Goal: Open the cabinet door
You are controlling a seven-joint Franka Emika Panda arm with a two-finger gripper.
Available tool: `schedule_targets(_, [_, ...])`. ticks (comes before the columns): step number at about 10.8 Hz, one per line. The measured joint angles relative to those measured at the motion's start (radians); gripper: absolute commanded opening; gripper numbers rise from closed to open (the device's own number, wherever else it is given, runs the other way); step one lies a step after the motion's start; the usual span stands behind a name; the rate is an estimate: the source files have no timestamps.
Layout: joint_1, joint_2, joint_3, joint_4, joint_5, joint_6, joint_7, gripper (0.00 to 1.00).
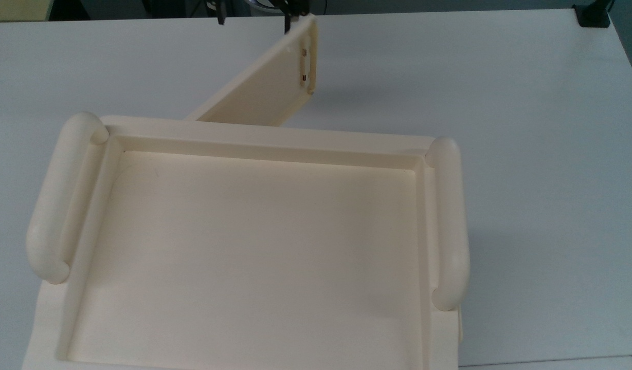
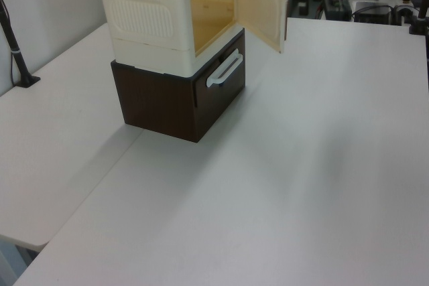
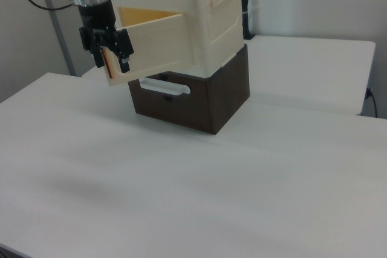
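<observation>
Cabinet door (image 2: 262, 9) stands swung wide from the cabinet (image 3: 199, 22). Gripper (image 3: 112, 58), fingers spread, is on the outer side of the door's free edge; contact indeterminate, and the top view crops it.

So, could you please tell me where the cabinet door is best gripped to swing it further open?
Grip the slim bar handle by the free edge of the cabinet door, farthest from the hinge, so leverage is probably best. The bar runs vertically on the outer face, so approach from the top view's left, fingers either side of it.
</observation>
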Motion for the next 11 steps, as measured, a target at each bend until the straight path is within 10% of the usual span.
schedule_targets(11, [-0.091,-0.045,-0.008,0.004,-0.002,-0.067,-0.108,1.00])
